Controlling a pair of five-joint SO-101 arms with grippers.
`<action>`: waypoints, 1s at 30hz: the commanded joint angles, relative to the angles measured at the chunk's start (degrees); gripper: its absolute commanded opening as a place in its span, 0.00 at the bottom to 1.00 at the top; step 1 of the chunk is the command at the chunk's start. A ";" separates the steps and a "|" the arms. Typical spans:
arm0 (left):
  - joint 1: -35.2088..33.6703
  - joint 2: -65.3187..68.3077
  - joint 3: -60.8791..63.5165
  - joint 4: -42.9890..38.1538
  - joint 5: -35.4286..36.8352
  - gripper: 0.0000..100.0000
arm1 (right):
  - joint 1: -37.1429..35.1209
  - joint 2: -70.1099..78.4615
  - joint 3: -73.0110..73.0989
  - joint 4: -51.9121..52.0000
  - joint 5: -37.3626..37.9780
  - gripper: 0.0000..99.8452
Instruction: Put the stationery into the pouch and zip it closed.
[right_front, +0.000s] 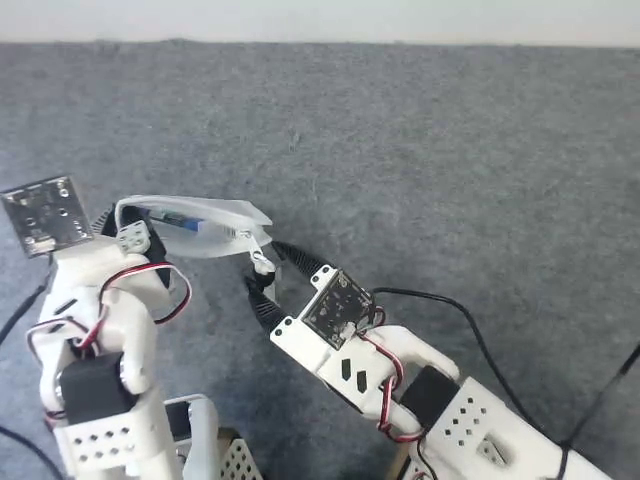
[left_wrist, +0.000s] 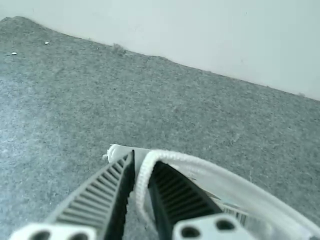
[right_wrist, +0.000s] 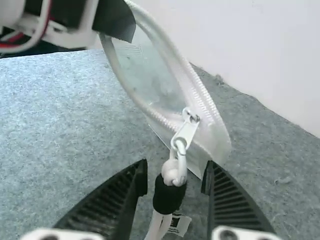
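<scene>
Jaws: my left gripper (left_wrist: 135, 160) clamping pouch (right_front: 205, 225) rim; my right gripper (right_wrist: 175, 165) gaping wide around zip pull (right_wrist: 186, 131), not gripping. Pen (right_front: 180, 220) already sitting inside. Zipping prob still pending, I'm guessing.

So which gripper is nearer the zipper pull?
Right. The right gripper straddles the zipper pull, open, a finger on either side; the left gripper clamps the pouch by its rim at the opposite end.

**Materials and finishes on the tabletop**

The tabletop (right_front: 450, 150) is covered in grey, felt-like cloth, matt and fuzzy. The pouch (right_wrist: 150, 75) is clear glossy plastic edged with white woven tape, and its zip pull (right_wrist: 185, 134) is smooth and white. The left tool (left_wrist: 142, 162) and right tool (right_wrist: 175, 170) are black ribbed matt plastic.
</scene>
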 joint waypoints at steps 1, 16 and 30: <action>-0.09 -1.49 -1.19 -2.73 0.79 0.01 | 0.48 0.40 -0.70 -1.45 -0.62 0.19; -0.09 -1.49 -1.10 -2.64 0.79 0.01 | 0.75 8.04 -2.29 -4.53 -0.53 0.19; -0.09 -1.49 -1.10 -2.64 0.79 0.01 | 0.75 6.11 -2.29 -4.70 -0.18 0.05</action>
